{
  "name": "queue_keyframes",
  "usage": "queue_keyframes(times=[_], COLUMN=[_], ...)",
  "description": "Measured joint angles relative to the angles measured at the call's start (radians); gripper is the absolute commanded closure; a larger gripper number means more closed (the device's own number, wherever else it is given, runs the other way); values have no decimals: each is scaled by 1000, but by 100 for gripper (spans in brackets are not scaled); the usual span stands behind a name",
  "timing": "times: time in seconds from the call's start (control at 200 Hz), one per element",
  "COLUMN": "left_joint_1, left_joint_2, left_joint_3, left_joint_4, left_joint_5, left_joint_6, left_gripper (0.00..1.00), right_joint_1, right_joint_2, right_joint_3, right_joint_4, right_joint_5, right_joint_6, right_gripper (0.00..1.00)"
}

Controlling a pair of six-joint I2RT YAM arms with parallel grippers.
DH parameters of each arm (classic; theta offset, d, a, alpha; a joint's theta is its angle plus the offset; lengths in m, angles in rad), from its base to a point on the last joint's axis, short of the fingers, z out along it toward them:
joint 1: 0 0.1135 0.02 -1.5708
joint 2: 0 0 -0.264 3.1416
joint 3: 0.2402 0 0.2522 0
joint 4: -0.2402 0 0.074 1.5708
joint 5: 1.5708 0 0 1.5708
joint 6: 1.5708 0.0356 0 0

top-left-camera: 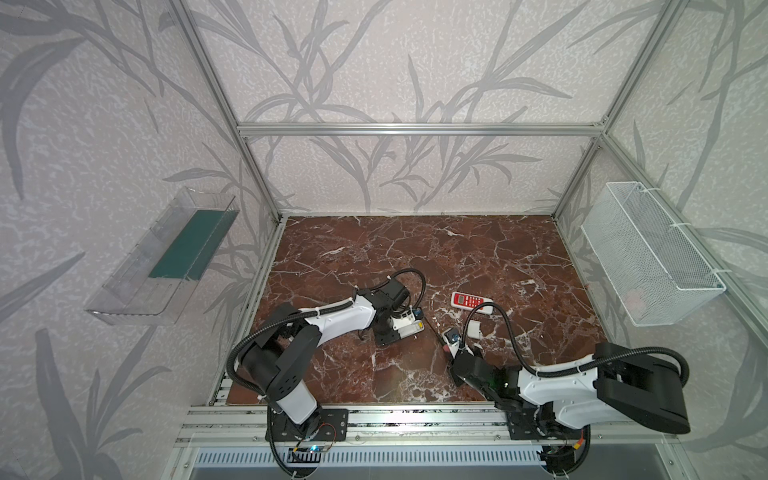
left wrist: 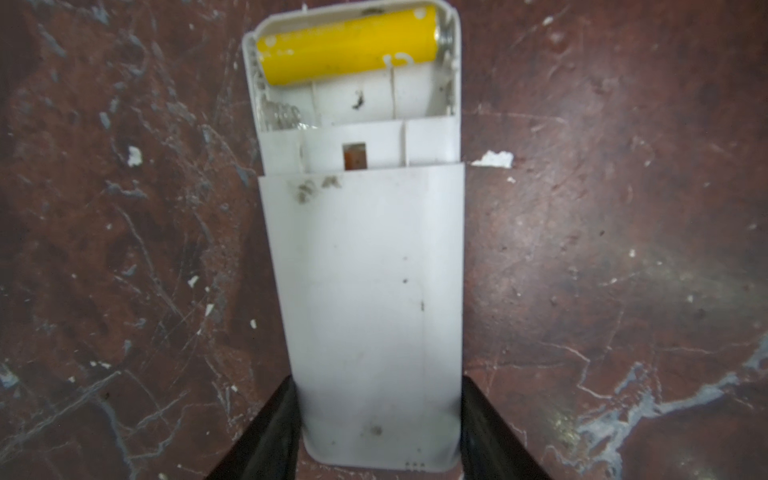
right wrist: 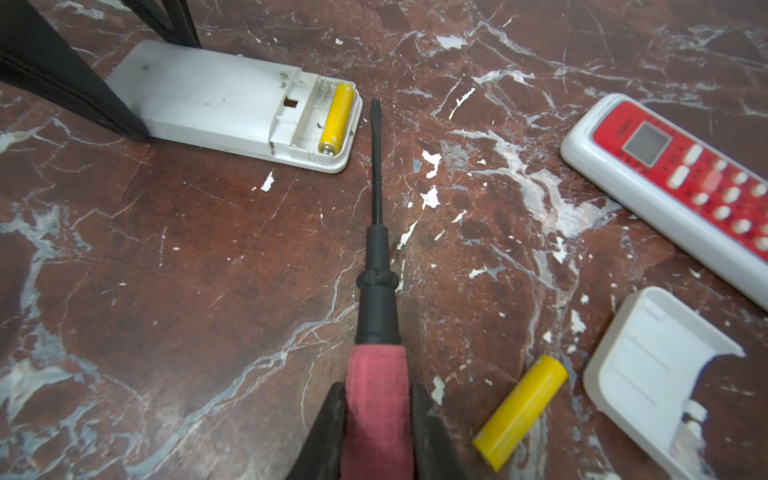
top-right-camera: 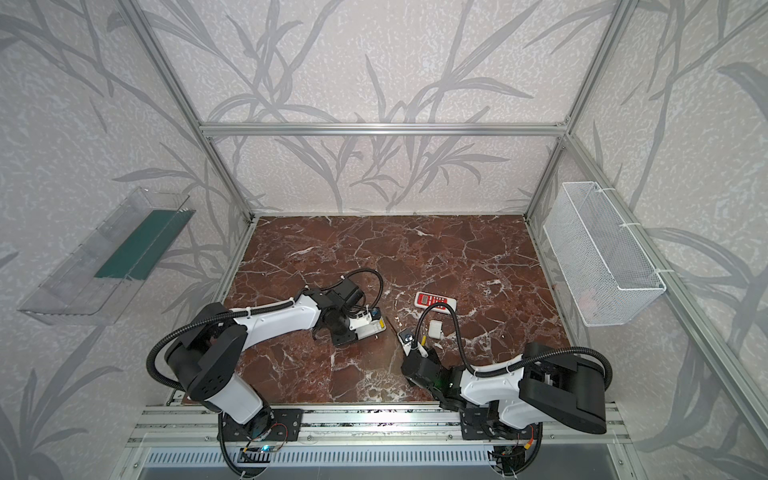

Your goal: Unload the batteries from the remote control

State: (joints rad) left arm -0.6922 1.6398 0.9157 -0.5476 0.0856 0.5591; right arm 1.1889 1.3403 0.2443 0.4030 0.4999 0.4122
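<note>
White plastic is facing up at the left: we are holding the white remote (left wrist: 365, 270) back-side up on the marbled table (top-left-camera: 457, 249). The left gripper (left wrist: 378, 390) is straddling its closed end, with black fingers (left wrist: 278, 424) pressing against both long edges. We are reading this as a clamp meant to stop the body sliding while a cell is being pried out. Its battery bay is lying open at the far end, with one yellow battery (left wrist: 349, 45) sitting in the outermost slot, while the slot beside it is showing only a bare spring. Moving rightward, the right gripper (right wrist: 378, 424) is squeezing the pink-red handle of the screwdriver (right wrist: 376, 270). It is aiming the flat tip just beside the remote's open end, apart from the seated cell, and we are judging that it is lining up to lever that cell out. Further right, a second yellow battery (right wrist: 521, 405) is lying loose on the table near the detached white cover (right wrist: 652, 374). A red-faced remote (right wrist: 685, 178) is resting buttons-up beyond them. The left wrist view is showing us the empty slot and spring plainly but nothing of the tool. The right wrist view is adding the tool, the loose cell and the cover. In both top views the arms are hiding much of this, and only the red-faced remote is reading clearly.
</note>
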Motion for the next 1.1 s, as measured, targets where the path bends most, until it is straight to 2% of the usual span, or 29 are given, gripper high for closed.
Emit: queue_keyframes(times=[0.06, 0.07, 0.08, 0.085, 0.095, 0.11, 0.7, 1.1], left_joint_1=[0, 0, 0, 0, 0, 0, 13, 15], left_joint_2=[0, 0, 0, 0, 0, 0, -31, -6], left_joint_3=[0, 0, 0, 0, 0, 0, 5, 28], left_joint_4=[-6, -8, -9, -9, -10, -13, -1, -51], left_joint_5=[-6, -7, -8, -10, -10, -11, -133, -12], left_joint_6=[-3, -5, -5, -3, -2, -13, -21, -24], left_gripper=[37, 31, 13, 7, 2, 1, 1, 1], right_joint_1=[-1, -1, -1, -1, -1, -2, -2, -2], right_joint_2=[-8, -10, -11, -12, -14, -15, -68, -106], right_joint_3=[1, 1, 1, 1, 2, 2, 57, 84], right_joint_4=[-17, -20, -23, -24, -27, -30, -128, -206], right_joint_5=[-1, 0, -1, -1, -1, -2, -23, -47], right_joint_6=[-3, -4, -5, -5, -6, -8, -62, -60], right_gripper=[100, 100, 100, 100, 100, 100, 100, 100])
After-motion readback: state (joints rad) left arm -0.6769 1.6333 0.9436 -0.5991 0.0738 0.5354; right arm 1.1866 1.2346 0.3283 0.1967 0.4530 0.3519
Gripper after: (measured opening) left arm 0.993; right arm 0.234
